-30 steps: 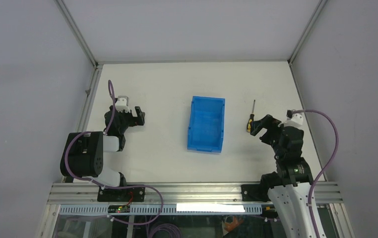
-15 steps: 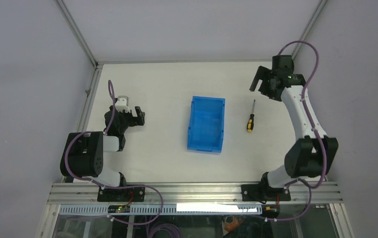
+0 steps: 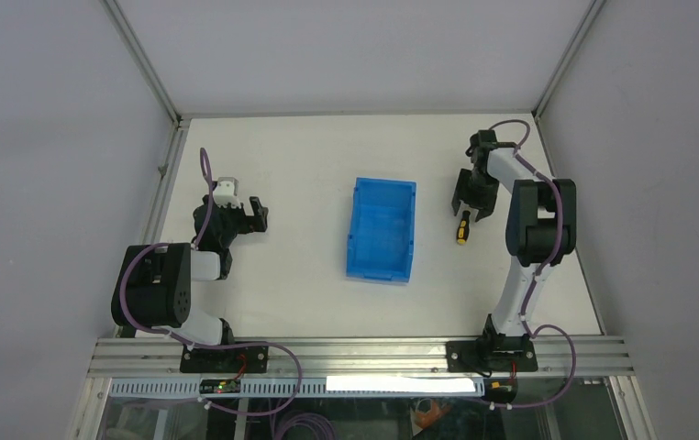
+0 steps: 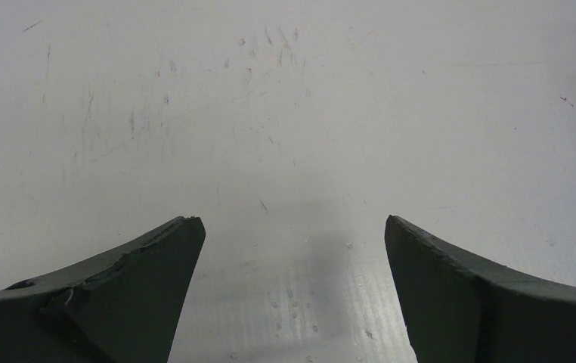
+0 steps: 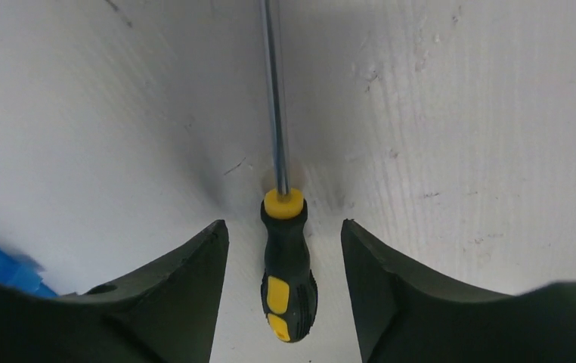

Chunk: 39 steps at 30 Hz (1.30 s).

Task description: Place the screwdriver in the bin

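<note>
The small black-and-yellow screwdriver (image 5: 287, 272) lies on the white worktop (image 3: 282, 165) at 3 o'clock of the rectangular blue plastic bin (image 3: 382, 234), between the spread right jaws, untouched. If they close off-centre, the round handle may roll away. The left jaws are spread too.

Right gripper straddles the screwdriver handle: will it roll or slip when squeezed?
Likely stiff: the screwdriver has a thin metal shaft and chunky handle. Its rounded handle lies on the table, so an uneven squeeze might roll it. Small, probably light for the right gripper.
</note>
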Available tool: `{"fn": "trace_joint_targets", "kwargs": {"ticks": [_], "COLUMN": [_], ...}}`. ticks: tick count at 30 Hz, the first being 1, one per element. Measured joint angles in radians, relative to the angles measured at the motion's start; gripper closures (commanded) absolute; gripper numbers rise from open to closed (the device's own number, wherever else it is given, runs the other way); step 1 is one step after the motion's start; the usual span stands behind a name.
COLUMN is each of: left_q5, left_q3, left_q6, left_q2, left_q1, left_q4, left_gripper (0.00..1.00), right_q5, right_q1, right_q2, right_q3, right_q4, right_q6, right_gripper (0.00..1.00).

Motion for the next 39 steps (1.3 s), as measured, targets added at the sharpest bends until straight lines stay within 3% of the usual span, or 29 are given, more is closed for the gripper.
{"fn": "trace_joint_targets", "kwargs": {"ticks": [4, 7, 8, 14, 24, 31, 35, 39], "left_q5": [0.000, 0.000, 0.000, 0.000, 0.000, 0.000, 0.000, 0.000], "left_q3": [0.000, 0.000, 0.000, 0.000, 0.000, 0.000, 0.000, 0.000], "left_q6": [0.000, 0.000, 0.000, 0.000, 0.000, 0.000, 0.000, 0.000], "left_q2": [0.000, 0.000, 0.000, 0.000, 0.000, 0.000, 0.000, 0.000], "left_q1": [0.000, 0.000, 0.000, 0.000, 0.000, 0.000, 0.000, 0.000], "left_q4": [0.000, 0.000, 0.000, 0.000, 0.000, 0.000, 0.000, 0.000], "left_gripper": [0.01, 0.01, 0.01, 0.01, 0.01, 0.01, 0.01, 0.01], "right_q5": [0.004, 0.008, 0.011, 0.027, 0.022, -0.001, -0.016, -0.032], "right_q1": [0.000, 0.000, 0.001, 0.006, 0.034, 0.109, 0.171, 0.348], "right_q2": [0.051, 0.048, 0.047, 0.033, -0.163, -0.312, -0.348, -0.348], "right_q3": [-0.003, -0.007, -0.008, -0.006, 0.177, 0.262, 0.285, 0.286], "right_q4": [0.005, 0.014, 0.014, -0.016, -0.351, -0.500, -0.531, -0.497], "right_q6": [-0.006, -0.009, -0.016, -0.044, -0.074, -0.053, -0.010, 0.063], "right_gripper": [0.64, 0.95, 1.00, 1.00, 1.00, 1.00, 1.00, 1.00]}}
